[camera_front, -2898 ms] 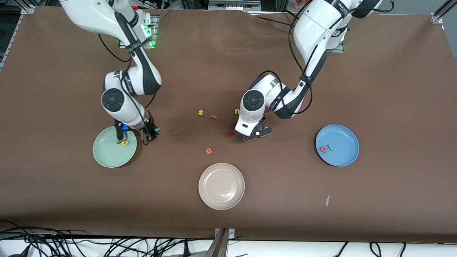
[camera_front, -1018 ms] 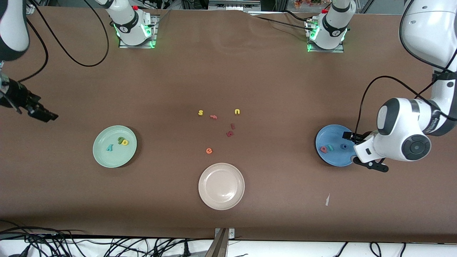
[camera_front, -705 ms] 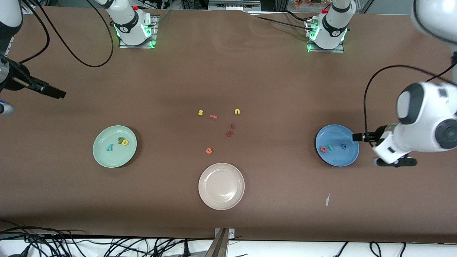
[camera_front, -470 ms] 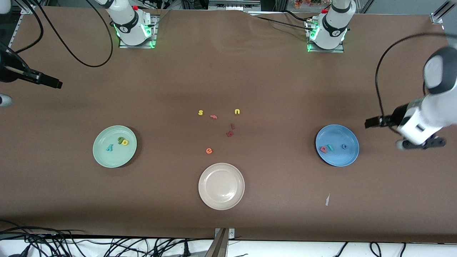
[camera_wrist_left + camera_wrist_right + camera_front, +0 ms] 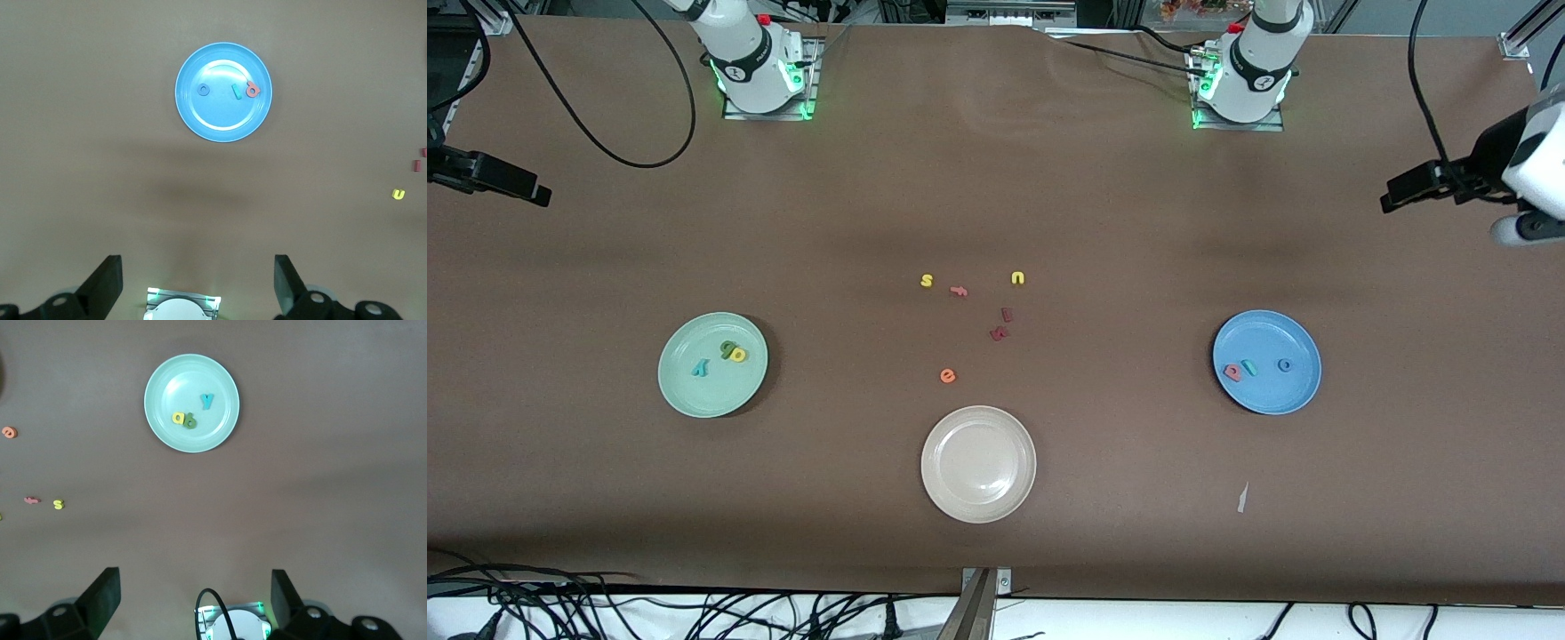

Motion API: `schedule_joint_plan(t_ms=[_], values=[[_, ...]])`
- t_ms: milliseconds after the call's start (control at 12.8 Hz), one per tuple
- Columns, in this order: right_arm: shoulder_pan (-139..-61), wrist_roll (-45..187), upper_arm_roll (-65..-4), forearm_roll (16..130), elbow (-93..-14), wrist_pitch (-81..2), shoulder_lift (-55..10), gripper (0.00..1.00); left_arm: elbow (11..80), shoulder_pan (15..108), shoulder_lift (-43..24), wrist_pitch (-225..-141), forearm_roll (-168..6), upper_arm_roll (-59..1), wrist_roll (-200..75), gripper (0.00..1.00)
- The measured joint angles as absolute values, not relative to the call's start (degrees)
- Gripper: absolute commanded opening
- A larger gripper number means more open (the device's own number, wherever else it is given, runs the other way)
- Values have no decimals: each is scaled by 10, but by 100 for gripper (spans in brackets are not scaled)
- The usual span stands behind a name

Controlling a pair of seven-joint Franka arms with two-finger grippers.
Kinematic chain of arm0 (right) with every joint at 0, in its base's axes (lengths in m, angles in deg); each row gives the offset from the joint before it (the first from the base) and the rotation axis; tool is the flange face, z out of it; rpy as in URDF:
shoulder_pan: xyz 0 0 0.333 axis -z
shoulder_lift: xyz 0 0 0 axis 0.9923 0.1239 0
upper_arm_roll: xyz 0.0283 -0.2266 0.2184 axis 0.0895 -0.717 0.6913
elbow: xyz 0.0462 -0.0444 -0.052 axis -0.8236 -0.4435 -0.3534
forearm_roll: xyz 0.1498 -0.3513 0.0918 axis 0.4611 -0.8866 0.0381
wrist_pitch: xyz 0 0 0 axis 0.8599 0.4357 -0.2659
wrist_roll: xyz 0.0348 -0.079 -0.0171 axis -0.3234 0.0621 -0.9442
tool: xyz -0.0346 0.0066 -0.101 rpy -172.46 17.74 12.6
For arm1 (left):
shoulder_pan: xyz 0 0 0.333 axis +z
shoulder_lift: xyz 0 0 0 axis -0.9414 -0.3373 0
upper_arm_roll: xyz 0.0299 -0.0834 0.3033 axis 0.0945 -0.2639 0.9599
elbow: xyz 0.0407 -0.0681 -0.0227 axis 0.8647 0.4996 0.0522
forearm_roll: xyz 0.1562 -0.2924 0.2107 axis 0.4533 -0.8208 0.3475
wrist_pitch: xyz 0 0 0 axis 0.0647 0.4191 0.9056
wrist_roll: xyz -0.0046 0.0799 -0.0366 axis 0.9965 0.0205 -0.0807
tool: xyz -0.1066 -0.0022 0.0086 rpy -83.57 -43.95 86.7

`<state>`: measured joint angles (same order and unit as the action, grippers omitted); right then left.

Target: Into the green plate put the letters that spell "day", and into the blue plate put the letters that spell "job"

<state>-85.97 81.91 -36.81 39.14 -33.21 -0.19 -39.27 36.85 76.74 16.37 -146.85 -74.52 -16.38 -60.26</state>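
Front view: we see loose foam letters [image 5: 978,311] mid-tabletop [image 5: 1138,222], a round beige plate [image 5: 978,463] nearer; left gripper [image 5: 198,287] and right gripper [image 5: 193,603] both spread, empty, nothing blocking.

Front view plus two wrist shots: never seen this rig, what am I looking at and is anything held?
Two robot arms are bolted along one table edge. The front view looks down from across the table; each wrist view comes from a camera on one arm, looking past its own fingers.

The left gripper and right gripper are pulled out to the table's two ends, both open and empty.

The green plate holds a yellow a, dark green d and teal y. The blue plate holds a pink-red b, teal j and blue o.

The beige plate is bare. Loose letters lie mid-table between the plates.
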Motion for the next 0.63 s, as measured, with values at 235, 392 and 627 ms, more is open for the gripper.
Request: schedule_joint_plan(t_ms=[235,392,627], values=[[-860,819,-361,391,-321,-8,-393,100,369,768,160,-1468,-745,-164,-612,100],[-860,818,-361,391,-318,-3,-394,100,369,769,156,-1468,-745,-162,-640,100],[-861,818,-356,394,-318,-4,-393,100,369,770,154,-1468,-745,-162,-651,100]])
